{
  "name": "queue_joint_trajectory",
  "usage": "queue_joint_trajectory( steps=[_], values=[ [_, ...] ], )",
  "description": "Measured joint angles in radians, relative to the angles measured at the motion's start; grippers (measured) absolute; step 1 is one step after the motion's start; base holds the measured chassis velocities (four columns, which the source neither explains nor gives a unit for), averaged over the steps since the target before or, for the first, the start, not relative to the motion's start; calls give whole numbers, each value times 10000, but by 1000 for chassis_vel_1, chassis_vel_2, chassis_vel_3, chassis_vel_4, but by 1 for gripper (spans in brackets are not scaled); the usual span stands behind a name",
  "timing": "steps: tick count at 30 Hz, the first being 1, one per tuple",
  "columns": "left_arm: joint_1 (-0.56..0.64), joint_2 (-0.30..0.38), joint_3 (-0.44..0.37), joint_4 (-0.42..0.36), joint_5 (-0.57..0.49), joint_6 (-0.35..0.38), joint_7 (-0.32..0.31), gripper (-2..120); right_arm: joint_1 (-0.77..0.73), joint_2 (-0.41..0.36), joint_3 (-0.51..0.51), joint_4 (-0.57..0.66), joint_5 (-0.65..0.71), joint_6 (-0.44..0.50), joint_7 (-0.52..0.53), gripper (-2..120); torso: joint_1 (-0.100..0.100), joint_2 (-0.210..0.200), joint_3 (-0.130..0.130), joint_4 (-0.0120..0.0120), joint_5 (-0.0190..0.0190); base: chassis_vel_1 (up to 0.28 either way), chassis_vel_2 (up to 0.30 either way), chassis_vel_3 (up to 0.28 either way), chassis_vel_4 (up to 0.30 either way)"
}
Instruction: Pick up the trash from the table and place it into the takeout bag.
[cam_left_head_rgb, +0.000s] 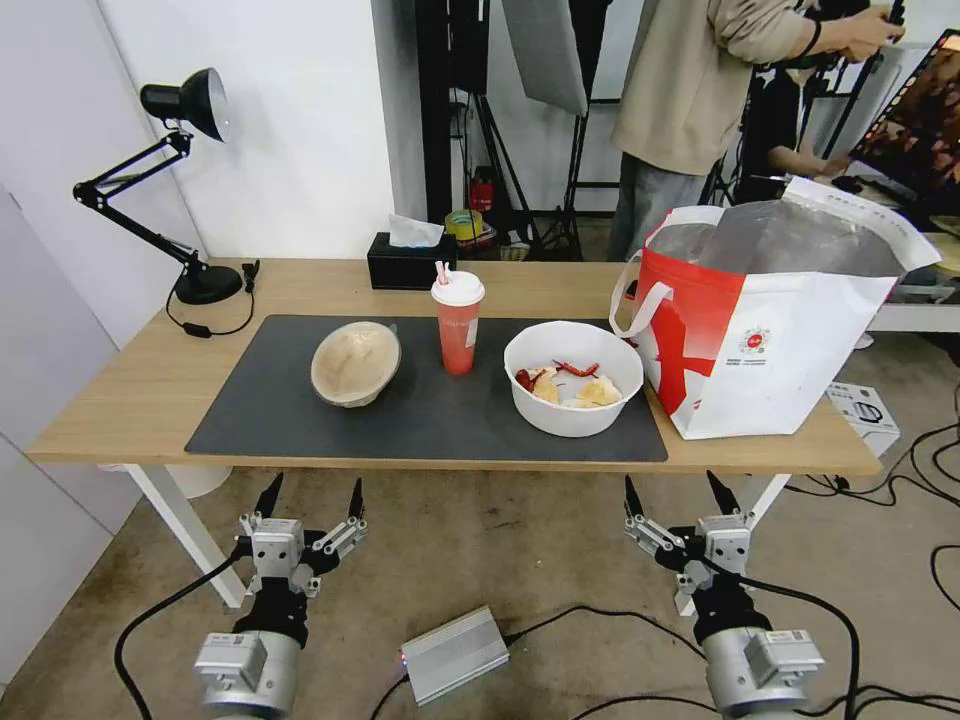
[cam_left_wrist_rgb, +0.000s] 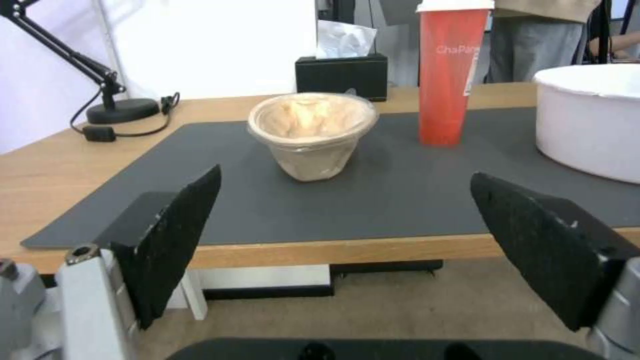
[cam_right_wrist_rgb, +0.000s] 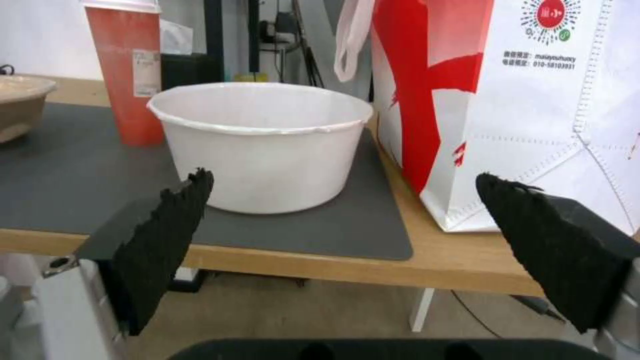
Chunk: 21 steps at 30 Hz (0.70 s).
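On the table (cam_left_head_rgb: 150, 390), trash sits untouched; both tools hover spread.

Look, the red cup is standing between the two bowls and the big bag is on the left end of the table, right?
Not quite. The red cup does stand between the beige bowl and the white bowl, but the bag sits on the right end of the table, next to the white bowl. The head view shows it.

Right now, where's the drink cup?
In the head view the red drink cup stands upright mid-mat on the table, between the beige pulp bowl on its left and the white bowl on its right.
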Motion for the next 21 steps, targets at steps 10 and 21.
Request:
queue_joint_trajectory(
  steps=[10, 21],
  values=[
    [0, 0, 0, 0, 0, 0, 0, 100, 0, 0, 0, 0, 0, 0, 0, 100, 0, 0, 0, 0, 0, 0, 0, 0, 0],
    [-1181, -81, 482, 1619, -128, -1210, -1959, 100, 1785, -2126, -277, -1880, 933, 175, 903, 100, 4, -2, 4, -1, -1, 0, 0, 0, 0]
  ],
)
